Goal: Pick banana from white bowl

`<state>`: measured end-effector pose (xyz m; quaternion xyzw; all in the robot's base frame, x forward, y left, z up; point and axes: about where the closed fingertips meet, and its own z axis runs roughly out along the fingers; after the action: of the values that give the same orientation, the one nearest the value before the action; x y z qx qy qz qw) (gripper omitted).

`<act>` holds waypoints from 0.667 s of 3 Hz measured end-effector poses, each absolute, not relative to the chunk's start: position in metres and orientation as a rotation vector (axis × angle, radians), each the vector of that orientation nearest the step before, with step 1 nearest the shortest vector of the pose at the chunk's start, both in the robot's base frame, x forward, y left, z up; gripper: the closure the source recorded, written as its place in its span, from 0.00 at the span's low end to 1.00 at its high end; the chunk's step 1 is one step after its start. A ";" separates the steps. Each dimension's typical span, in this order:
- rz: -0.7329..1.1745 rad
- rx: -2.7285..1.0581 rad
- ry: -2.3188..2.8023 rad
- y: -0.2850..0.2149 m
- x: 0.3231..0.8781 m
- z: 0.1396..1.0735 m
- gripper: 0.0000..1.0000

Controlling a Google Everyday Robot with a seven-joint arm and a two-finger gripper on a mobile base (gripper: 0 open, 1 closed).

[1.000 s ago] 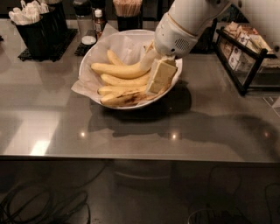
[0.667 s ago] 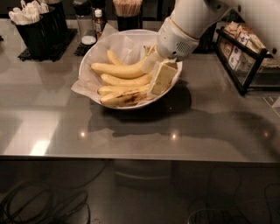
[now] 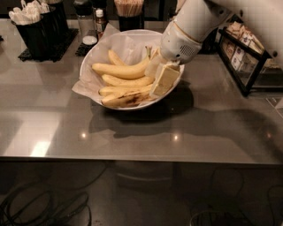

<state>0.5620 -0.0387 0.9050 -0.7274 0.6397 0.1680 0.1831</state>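
Note:
The white bowl (image 3: 94,52), lined with crinkled white paper, stands on the grey table at the back centre. It holds several yellow bananas. The banana (image 3: 126,99) with dark brown bruise patches lies at the bowl's front edge. Cleaner yellow bananas (image 3: 119,69) lie behind it. My gripper (image 3: 162,79) hangs from the white arm inside the right side of the bowl, low over the right ends of the bananas. It hides those ends.
A black caddy (image 3: 37,27) of white packets stands at the back left. Small bottles (image 3: 100,20) and a cup of wooden sticks (image 3: 128,9) stand behind the bowl. A black wire rack (image 3: 243,53) of packets stands at the right. The table's front edge (image 3: 132,158) runs across below.

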 end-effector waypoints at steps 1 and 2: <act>0.496 -2.059 1.806 -0.039 0.562 0.899 0.59; 0.525 -2.072 1.817 -0.040 0.561 0.889 0.69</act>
<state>0.5605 -0.0398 0.8893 -0.7281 0.6385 0.1844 0.1676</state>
